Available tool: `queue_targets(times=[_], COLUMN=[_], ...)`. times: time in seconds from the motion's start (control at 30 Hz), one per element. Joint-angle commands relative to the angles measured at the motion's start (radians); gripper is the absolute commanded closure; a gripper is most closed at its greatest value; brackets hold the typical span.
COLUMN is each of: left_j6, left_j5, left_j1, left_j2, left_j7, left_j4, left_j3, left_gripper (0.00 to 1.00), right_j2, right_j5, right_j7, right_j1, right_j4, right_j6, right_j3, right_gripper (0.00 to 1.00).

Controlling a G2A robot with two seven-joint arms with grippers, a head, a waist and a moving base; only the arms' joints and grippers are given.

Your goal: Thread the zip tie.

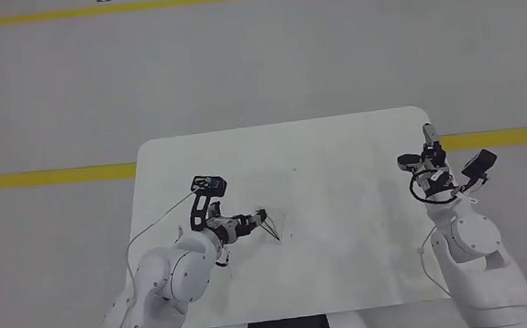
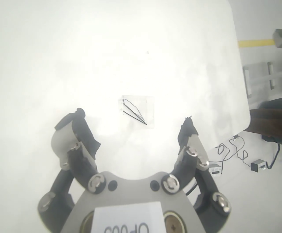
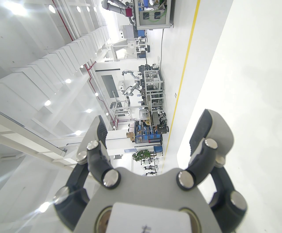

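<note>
Left gripper [image 2: 134, 117]: fingers spread wide, gripping nothing; poised over the white table [image 1: 337, 159] | zip tie [image 1: 270, 224]: black, bent into a narrow loop, lying on a clear sheet [image 2: 149, 103] just ahead of those fingertips | right gripper [image 3: 153, 120]: wide open, empty; by the table's right edge

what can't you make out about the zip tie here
- zip tie, left wrist view: too thin to tell if its tail is through the head
- clear film around it: glare on the white table hides its edges; inside or on top, cannot tell
- top view: tie a tiny sliver by the left gripper; shape unreadable
</note>
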Motion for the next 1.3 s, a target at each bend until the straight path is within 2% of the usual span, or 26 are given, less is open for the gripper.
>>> queue_targets(times=[0.0,0.63,0.73,0.8,0.93,1.03,1.17,1.27], left_j6=[0.0,0.0,-0.003,0.0,0.0,0.0,0.0,0.0], left_j5=[-0.001,-0.001,0.032,0.062,0.176,0.223,0.302,0.317], left_j1=[0.001,0.001,-0.004,-0.013,-0.047,-0.071,-0.076,-0.062], left_j2=[0.001,0.001,0.001,-0.001,-0.018,-0.045,-0.09,-0.131], left_j7=[0.003,0.003,0.018,-0.003,-0.079,-0.141,-0.198,-0.243], left_j4=[-0.001,-0.001,0.003,-0.001,-0.018,-0.022,0.007,0.028], left_j3=[0.0,0.0,0.017,0.029,0.082,0.125,0.158,0.151], left_gripper=[0.0,0.0,0.0,0.0,0.0,0.0,0.0,0.0], right_j2=[0.0,0.0,0.0,0.0,0.0,0.0,0.0,0.0], right_j5=[0.0,0.0,0.0,0.0,0.0,0.0,0.0,0.0], right_j7=[0.0,0.0,0.0,0.0,0.0,0.0,0.0,0.0], right_j1=[0.0,0.0,0.0,0.0,0.0,0.0,0.0,0.0], right_j4=[0.0,0.0,0.0,0.0,0.0,0.0,0.0,0.0], right_j6=[0.0,0.0,0.0,0.0,0.0,0.0,0.0,0.0], right_j3=[0.0,0.0,0.0,0.0,0.0,0.0,0.0,0.0], right_gripper=[0.0,0.0,0.0,0.0,0.0,0.0,0.0,0.0])
